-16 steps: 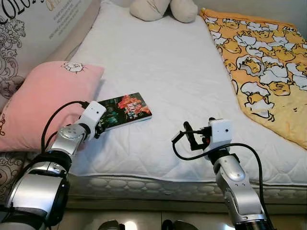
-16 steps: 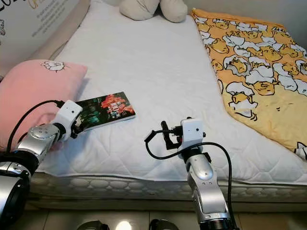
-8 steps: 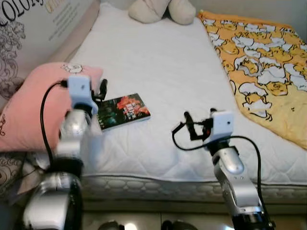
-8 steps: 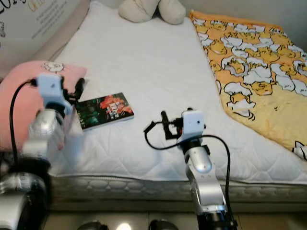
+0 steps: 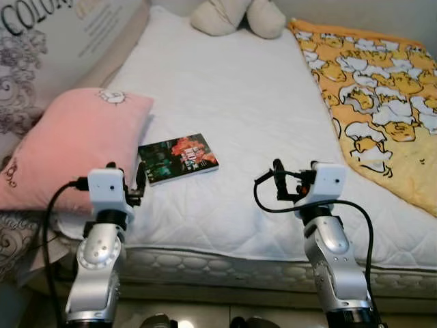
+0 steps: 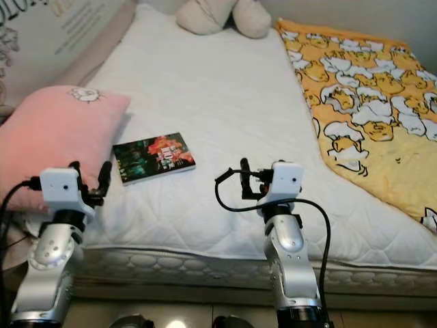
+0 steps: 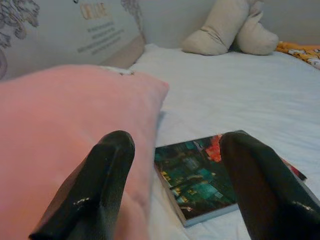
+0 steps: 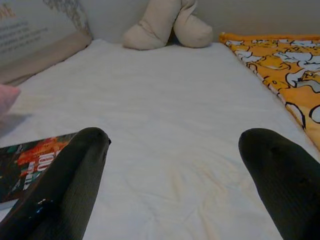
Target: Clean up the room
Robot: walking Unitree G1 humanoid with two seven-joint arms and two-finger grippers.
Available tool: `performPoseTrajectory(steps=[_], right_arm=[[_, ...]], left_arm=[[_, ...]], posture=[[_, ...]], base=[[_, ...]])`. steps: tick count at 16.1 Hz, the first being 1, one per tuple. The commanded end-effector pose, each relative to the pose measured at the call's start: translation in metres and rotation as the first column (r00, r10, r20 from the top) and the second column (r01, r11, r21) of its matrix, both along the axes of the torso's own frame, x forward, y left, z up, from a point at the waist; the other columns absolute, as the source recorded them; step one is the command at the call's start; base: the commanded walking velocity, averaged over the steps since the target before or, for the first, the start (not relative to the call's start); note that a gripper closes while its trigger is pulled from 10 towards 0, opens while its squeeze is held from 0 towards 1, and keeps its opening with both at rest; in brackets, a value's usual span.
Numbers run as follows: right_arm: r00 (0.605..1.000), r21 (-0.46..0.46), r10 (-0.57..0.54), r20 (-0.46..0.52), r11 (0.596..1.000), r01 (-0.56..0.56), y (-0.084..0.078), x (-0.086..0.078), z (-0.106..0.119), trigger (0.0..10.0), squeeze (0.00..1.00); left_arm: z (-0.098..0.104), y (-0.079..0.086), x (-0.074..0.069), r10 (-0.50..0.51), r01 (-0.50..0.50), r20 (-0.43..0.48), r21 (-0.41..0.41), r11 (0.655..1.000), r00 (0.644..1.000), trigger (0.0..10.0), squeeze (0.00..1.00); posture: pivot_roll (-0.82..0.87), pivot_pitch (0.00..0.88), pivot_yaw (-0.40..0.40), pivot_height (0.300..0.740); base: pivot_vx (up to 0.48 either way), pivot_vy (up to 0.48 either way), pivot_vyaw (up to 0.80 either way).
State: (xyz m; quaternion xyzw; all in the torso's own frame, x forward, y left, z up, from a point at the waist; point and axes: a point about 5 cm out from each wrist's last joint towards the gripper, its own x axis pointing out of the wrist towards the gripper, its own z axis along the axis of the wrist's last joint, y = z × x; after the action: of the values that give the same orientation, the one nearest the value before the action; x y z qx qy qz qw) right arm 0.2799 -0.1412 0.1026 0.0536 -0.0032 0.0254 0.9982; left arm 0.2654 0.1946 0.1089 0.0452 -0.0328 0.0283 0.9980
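Book (image 5: 178, 157) on bed (image 5: 225, 89), grippers apparently empty

You're looking at a bed (image 5: 225, 102) with a white quilted cover that runs from the lower edge up to the top of the frame. On it, a pink pillow (image 5: 68, 147) lies at the left edge, and a dark book (image 5: 177, 157) lies flat just beside the pillow, left of centre. A yellow patterned blanket (image 5: 382, 102) covers the right side, and a beige plush toy (image 5: 239, 17) sits at the top centre.
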Motion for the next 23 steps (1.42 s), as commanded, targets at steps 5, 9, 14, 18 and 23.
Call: performPoseTrajectory(steps=[5, 9, 14, 18, 23], right_arm=[[0.985, 0.119, -0.174, 0.017, 0.978, 0.170, -0.027, 0.001, 0.008, 10.0, 1.00], [0.996, -0.004, -0.083, 0.036, 0.997, 0.083, -0.017, 0.000, 0.006, 10.0, 1.00], [0.997, 0.005, -0.066, 0.049, 0.998, 0.066, -0.017, -0.002, 0.006, 10.0, 1.00], [0.997, -0.022, -0.072, 0.038, 0.997, 0.072, -0.019, 0.002, 0.007, 10.0, 0.00], [0.996, -0.044, -0.087, 0.036, 0.995, 0.088, -0.024, 0.008, 0.007, 10.0, 0.00]], left_arm=[[0.025, -0.015, 0.023, -0.053, 0.049, 0.037, 0.100, 0.994, 0.998, 10.0, 1.00], [0.013, -0.019, 0.023, -0.042, 0.043, -0.035, 0.028, 0.999, 0.999, 10.0, 1.00], [0.008, -0.019, 0.014, -0.022, 0.022, -0.027, -0.008, 1.000, 0.999, 10.0, 1.00], [0.009, -0.025, 0.013, -0.056, 0.057, -0.015, 0.012, 0.998, 0.998, 10.0, 0.00], [0.011, -0.026, 0.012, -0.019, 0.019, -0.001, -0.053, 0.998, 1.000, 10.0, 0.00]], posture=[[0.08, 0.000, -0.074, 0.740], [0.05, 0.000, -0.063, 0.740], [0.05, 0.000, -0.063, 0.740], [0.05, 0.000, -0.057, 0.740], [0.05, 0.000, -0.055, 0.740]], base=[[0.000, 0.000, 0.00], [0.000, 0.000, 0.00], [0.000, 0.000, 0.00], [0.000, -0.480, 0.00], [0.000, -0.454, 0.00]])
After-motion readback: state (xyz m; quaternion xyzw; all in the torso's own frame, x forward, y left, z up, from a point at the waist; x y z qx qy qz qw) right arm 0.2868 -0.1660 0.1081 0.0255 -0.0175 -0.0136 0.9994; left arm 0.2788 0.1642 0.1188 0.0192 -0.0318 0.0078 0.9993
